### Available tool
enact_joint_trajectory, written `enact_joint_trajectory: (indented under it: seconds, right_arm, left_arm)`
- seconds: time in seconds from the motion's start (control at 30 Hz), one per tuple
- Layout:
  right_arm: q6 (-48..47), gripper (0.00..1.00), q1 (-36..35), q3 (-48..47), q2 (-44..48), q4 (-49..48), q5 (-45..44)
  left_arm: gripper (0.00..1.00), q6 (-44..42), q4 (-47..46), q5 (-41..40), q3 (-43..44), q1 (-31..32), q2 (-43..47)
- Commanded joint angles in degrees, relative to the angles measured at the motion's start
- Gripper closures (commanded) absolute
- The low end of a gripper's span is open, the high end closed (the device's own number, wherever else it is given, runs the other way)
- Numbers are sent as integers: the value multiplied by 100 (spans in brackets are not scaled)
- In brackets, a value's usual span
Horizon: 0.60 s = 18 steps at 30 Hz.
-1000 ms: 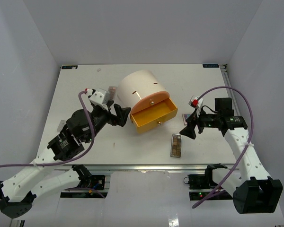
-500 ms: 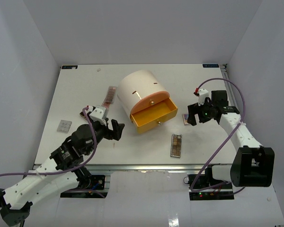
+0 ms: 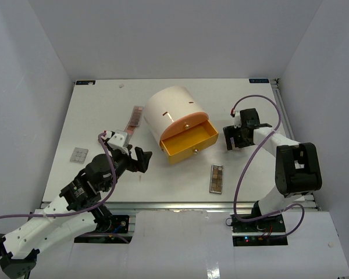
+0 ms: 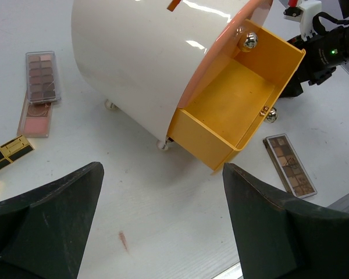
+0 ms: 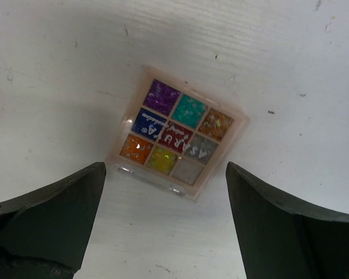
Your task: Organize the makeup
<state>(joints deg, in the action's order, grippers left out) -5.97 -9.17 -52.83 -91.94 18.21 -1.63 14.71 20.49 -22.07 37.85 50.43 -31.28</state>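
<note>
A square glitter eyeshadow palette (image 5: 177, 138) with nine coloured pans lies flat on the white table. My right gripper (image 5: 166, 174) hangs open just above it, one finger on each side of its near edge, touching nothing. In the top view this gripper (image 3: 230, 138) covers the palette. A long brown palette (image 3: 217, 178) lies in front of the open yellow drawer (image 3: 189, 142). My left gripper (image 3: 142, 160) is open and empty over bare table, left of the drawer. Left of the cylinder lie a brown palette (image 4: 41, 75), a pink one (image 4: 36, 118) and gold-and-black bars (image 4: 9, 152).
The big cream cylinder (image 3: 173, 110) stands mid-table with its yellow drawer (image 4: 232, 107) pulled out and empty. A small grey palette (image 3: 78, 154) lies near the left edge. A red smear (image 4: 123, 240) marks the table under my left gripper.
My left gripper has pulled back from the cylinder toward the near edge, uncovering the palettes beside it. My right gripper has swung in and lowered over the glitter palette.
</note>
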Motion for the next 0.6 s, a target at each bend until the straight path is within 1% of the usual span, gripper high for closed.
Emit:
enact_joint_trajectory:
  seconds: [0.0, 0.1, 0.23, 0.37, 0.57]
  right_arm:
    - [163, 10, -83, -312, -219, -291, -208]
    - [312, 10, -103, -368, -298, -291, -41]
    - [784, 10, -94, -564, -403, -146, 107]
    - [1186, 10, -89, -651, -446, -39, 101]
    - [1475, 10, -94, -785, -569, 71, -98]
  left_arm:
    - [5, 49, -68, -73, -40, -16, 20]
    - [5, 49, -54, -86, -40, -16, 43]
    - [5, 49, -54, -104, -49, -16, 69]
    - [5, 49, -45, -96, -49, -16, 75]
    - [5, 49, -45, -104, -51, -16, 68]
